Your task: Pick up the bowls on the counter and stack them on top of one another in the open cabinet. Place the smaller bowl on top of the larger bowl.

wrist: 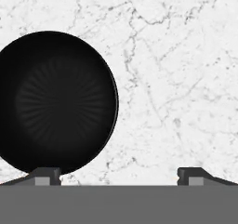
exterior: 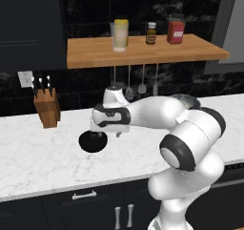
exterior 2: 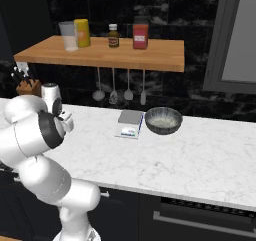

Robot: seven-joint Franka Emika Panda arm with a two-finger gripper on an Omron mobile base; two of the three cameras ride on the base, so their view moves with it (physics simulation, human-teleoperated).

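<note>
Gripper [wrist: 119, 174] poised over the counter [exterior: 43, 152], jaws spread wide and holding nothing; in the hand view the two dark fingertips [wrist: 46, 174] rise well apart at the bottom, and the left one overlaps the rim of the smaller bowl [wrist: 56, 102]. Seen from the left base view, this glossy black bowl [exterior: 93, 141] sits on the white marble directly below the hand, toward the near-left part of the worktop. The larger bowl [exterior 2: 163, 120], grey with a ribbed outside, stands farther right on the counter near the back wall, just beside a small kitchen scale [exterior 2: 130, 123] on its left. A wooden knife block [exterior: 46, 107] rests at the far left of the counter. Above, a wooden wall shelf [exterior: 143, 52] carries jars and bottles, with four utensils [exterior 2: 120, 92] hanging beneath it. Dark cabinet fronts [exterior: 86, 207] run below the worktop.
</note>
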